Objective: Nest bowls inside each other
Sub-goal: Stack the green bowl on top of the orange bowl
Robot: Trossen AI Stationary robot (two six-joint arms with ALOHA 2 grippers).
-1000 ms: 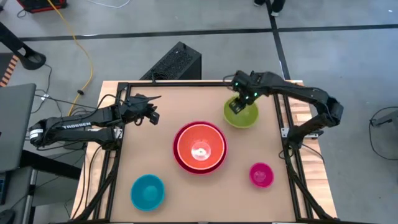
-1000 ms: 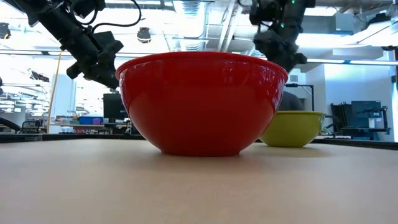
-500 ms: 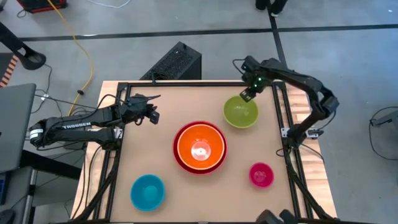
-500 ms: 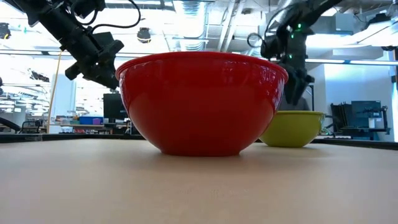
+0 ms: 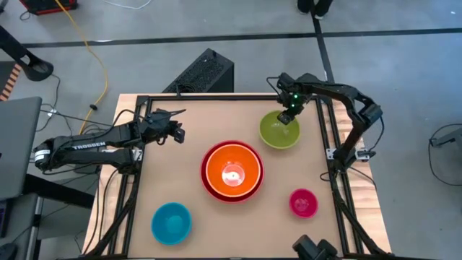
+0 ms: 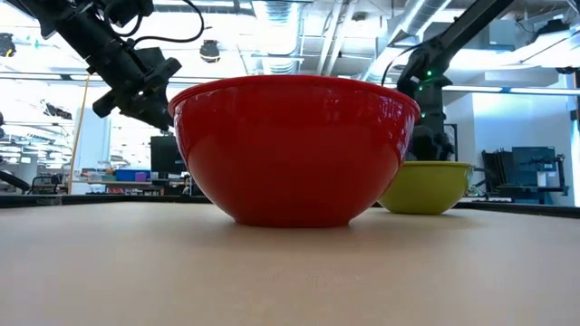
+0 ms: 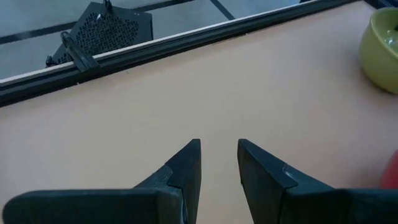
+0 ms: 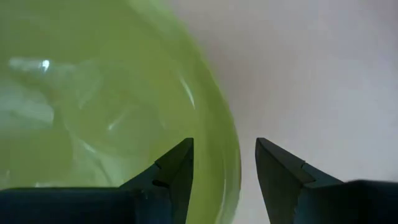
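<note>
High view: a tan table (image 5: 180,180) in a dark frame stands on a grey floor with a yellow cable (image 5: 92,54) and a black perforated box (image 5: 202,72). The orange bowl (image 5: 232,169) sits nested in the red bowl (image 5: 216,189) at mid-table; blue bowl (image 5: 171,222) near left, pink bowl (image 5: 303,203) near right, green bowl (image 5: 279,132) far right. The right hand (image 5: 287,115) is at the green bowl's far rim. The left hand (image 5: 175,132) waits over bare table; its arm reads "TROSSEN".

Low view: the red bowl (image 6: 294,149) fills the middle, the green bowl (image 6: 427,186) behind it, a bright workshop beyond.

Left wrist view: fingers (image 7: 186,171) spread, empty, over bare table.

Right wrist view: fingers (image 8: 177,174) spread, straddling the green bowl's (image 8: 93,99) rim, not pinching it.
</note>
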